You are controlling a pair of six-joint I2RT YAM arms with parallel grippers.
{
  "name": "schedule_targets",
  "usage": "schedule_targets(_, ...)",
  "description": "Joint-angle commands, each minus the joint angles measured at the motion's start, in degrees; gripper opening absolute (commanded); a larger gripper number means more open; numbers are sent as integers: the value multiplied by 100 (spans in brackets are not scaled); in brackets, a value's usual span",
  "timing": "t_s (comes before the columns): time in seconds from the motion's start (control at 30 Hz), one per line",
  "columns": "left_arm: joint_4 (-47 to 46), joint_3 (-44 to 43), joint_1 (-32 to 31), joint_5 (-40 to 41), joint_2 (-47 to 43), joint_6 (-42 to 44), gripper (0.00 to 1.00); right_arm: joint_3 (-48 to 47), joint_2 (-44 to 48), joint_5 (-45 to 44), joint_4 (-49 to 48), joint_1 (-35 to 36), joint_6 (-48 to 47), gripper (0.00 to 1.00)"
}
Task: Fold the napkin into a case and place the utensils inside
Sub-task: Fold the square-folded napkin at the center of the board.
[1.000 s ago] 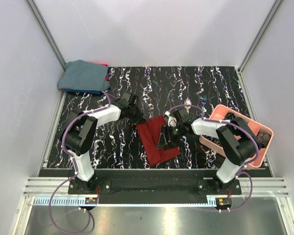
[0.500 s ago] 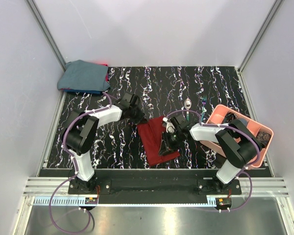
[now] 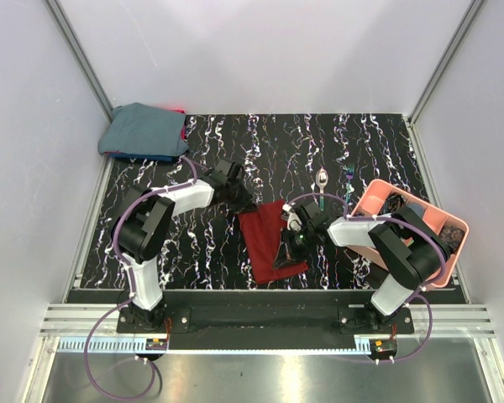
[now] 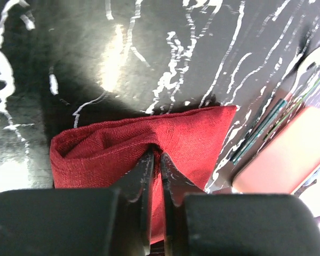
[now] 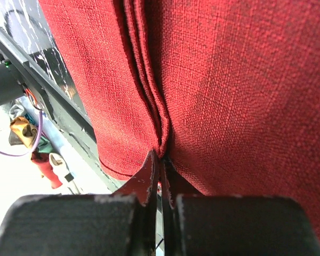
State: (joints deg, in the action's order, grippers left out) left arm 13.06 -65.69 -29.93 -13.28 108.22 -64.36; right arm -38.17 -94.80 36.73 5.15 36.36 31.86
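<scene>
Right gripper [image 5: 160,156]: fingers pressed together on a raised ridge of the napkin [image 5: 229,80], where the cloth's layered edges run into the tips.
Left gripper [image 4: 156,154]: fingers almost together, only a thin slit between them, nipping a pucker in the napkin's far left corner.
Hidden from above: both pairs of fingertips are lost under the black gripper bodies, and the right one covers the near right part of the napkin.
Napkin: dark red, folded to a rectangle, it lies mid-table between the two arms on the black marbled table [image 3: 277,143]. The number of layers cannot be made out.
Spoon [image 3: 321,179]: silver bowl pointing away from the arms, on the table beyond the napkin's right side and apart from it. The end of its handle is hard to follow near the right arm [image 3: 353,228].
Teal-handled piece [image 3: 349,178]: just right of the spoon, beside the pink tray [image 3: 378,197], too small to tell its head.
Pink tray: at the table's right edge, partly covered by the right arm, its dark contents unclear.
Blue-grey cloth [image 3: 143,128]: folded flat in the far left corner, well apart.
</scene>
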Motion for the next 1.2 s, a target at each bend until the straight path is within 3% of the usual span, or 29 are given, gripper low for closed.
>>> schedule_targets(0.0,-313,-216,-21,27,-99,353,18,161,-100,-149,-286,38,84,0)
schedule_targets(0.1,-243,-216,-21,36,-205,520,24,240,-82,-166,-409,20,163,0)
schedule_targets(0.33,-102,-304,-21,18,-548,871,51,389,-187,-43,-892,29,453,0)
schedule_targets(0.47,12,-339,-21,18,-828,978,51,442,-223,-34,-972,29,506,0)
schedule_targets(0.53,39,-296,-21,71,-908,978,49,442,-223,-34,-989,29,506,0)
schedule_targets(0.67,135,-146,-21,325,-1066,1030,23,425,-231,-34,-981,29,523,0)
schedule_targets(0.7,222,-137,-13,430,-1067,1048,12,425,-214,-26,-981,29,523,0)
schedule_targets(0.8,477,-181,-13,572,-970,1144,0,451,-153,-43,-972,29,541,0)
schedule_targets(1.17,716,-594,-30,537,-293,1110,0,434,-144,-17,-972,29,558,0)
